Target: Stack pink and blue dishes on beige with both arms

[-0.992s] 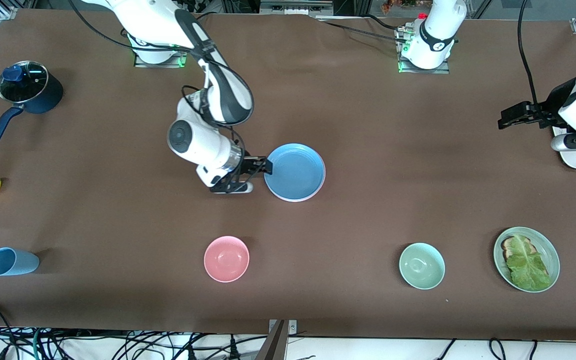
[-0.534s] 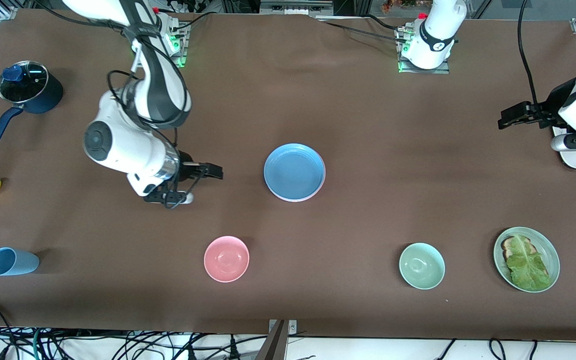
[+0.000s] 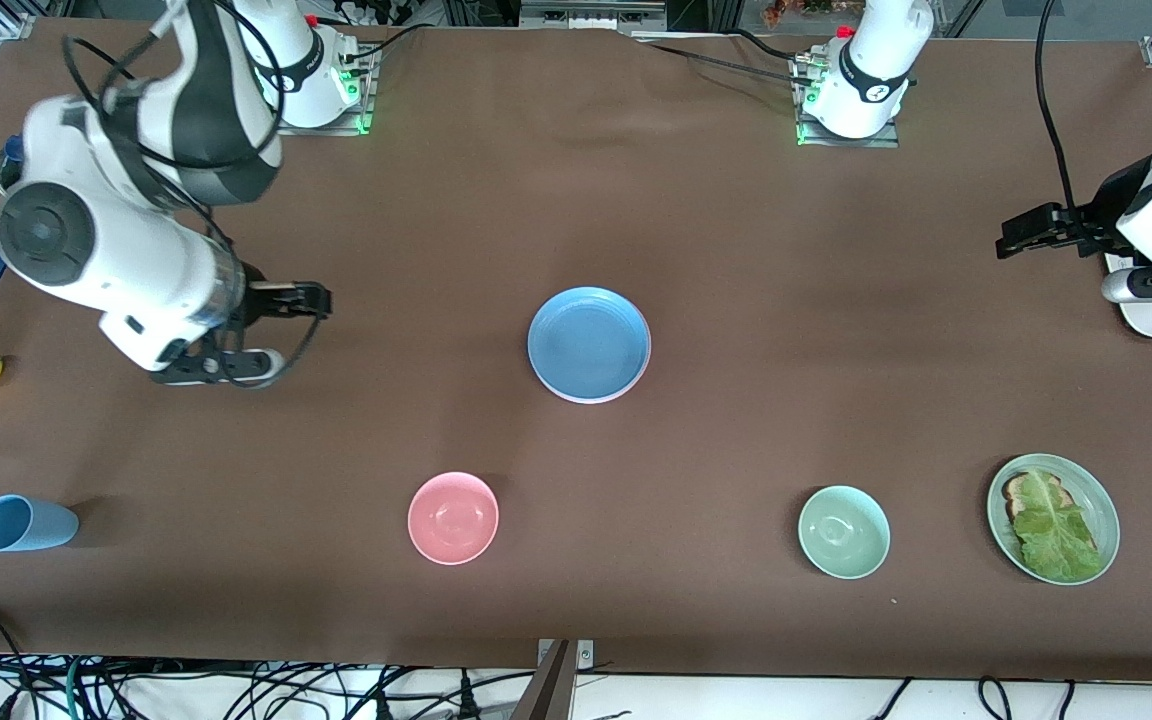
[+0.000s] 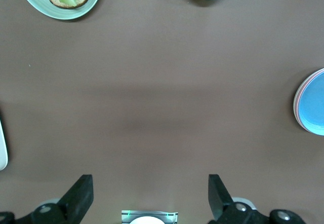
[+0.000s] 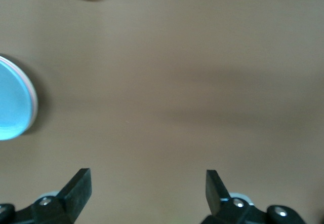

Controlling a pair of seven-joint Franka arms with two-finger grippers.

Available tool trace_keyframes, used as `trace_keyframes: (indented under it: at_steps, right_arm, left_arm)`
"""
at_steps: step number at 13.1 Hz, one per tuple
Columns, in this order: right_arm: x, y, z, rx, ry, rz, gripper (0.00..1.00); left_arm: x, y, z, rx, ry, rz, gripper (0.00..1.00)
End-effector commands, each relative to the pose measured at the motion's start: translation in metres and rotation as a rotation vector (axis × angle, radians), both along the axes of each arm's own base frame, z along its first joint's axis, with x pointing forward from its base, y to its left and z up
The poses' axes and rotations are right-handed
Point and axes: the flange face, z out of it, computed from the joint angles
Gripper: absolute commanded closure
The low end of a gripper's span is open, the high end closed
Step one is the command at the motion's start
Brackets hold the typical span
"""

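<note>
Front view shows the blue plate (image 3: 588,344) topping a stack at table centre, a pink plate's (image 3: 636,378) edge peeking beneath at four o'clock; they look rigid, smooth, likely slippery, best pinched at the raised rim. Right gripper (image 3: 321,299), at nine o'clock from it, and left gripper (image 3: 1008,240), waiting at three o'clock, are both spread empty.

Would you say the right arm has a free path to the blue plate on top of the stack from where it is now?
Probably yes. The right gripper is open and empty, over bare table toward the right arm's end, pointing down. Nothing stands between it and the blue plate; the pink bowl sits nearer the front camera, out of the line.
</note>
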Motion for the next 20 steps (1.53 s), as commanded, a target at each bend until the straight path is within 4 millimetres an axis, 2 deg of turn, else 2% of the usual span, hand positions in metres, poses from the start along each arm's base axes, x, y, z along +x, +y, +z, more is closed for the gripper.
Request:
trace_keyframes:
  at_steps: [1, 4, 5, 6, 8, 9, 11, 15, 20]
  right_arm:
    - [-0.013, -0.058, 0.048, 0.04, -0.009, -0.003, 0.0]
    - [-0.022, -0.119, 0.087, 0.073, -0.064, -0.023, 0.0]
    - [-0.032, -0.133, 0.102, 0.042, -0.089, -0.024, 0.0]
    - [-0.042, -0.134, 0.112, 0.024, -0.103, -0.02, 0.0]
    - [-0.06, -0.158, 0.114, 0.014, -0.108, -0.072, 0.0]
    - [-0.063, -0.171, 0.105, 0.015, -0.128, -0.096, 0.0]
    - [-0.063, -0.175, 0.102, 0.015, -0.174, -0.106, 0.0]
    - [-0.067, -0.18, 0.12, 0.028, -0.21, -0.106, 0.0]
    - [-0.069, -0.177, 0.119, 0.017, -0.187, -0.096, 0.0]
  left_arm:
    - [-0.001, 0.001, 0.002, 0.007, -0.006, -0.019, 0.0]
    - [-0.001, 0.002, 0.001, 0.007, -0.004, -0.017, 0.0]
    - [-0.001, 0.002, 0.001, 0.007, -0.004, -0.017, 0.0]
    - [-0.001, 0.002, 0.002, 0.007, -0.006, -0.017, 0.0]
    - [-0.001, 0.002, 0.001, 0.007, -0.004, -0.017, 0.0]
    - [-0.001, 0.001, 0.001, 0.007, -0.004, -0.019, 0.0]
    - [-0.001, 0.001, 0.001, 0.007, -0.004, -0.019, 0.0]
    - [-0.001, 0.002, 0.001, 0.007, -0.004, -0.017, 0.0]
    - [-0.001, 0.003, 0.001, 0.009, -0.004, -0.017, 0.0]
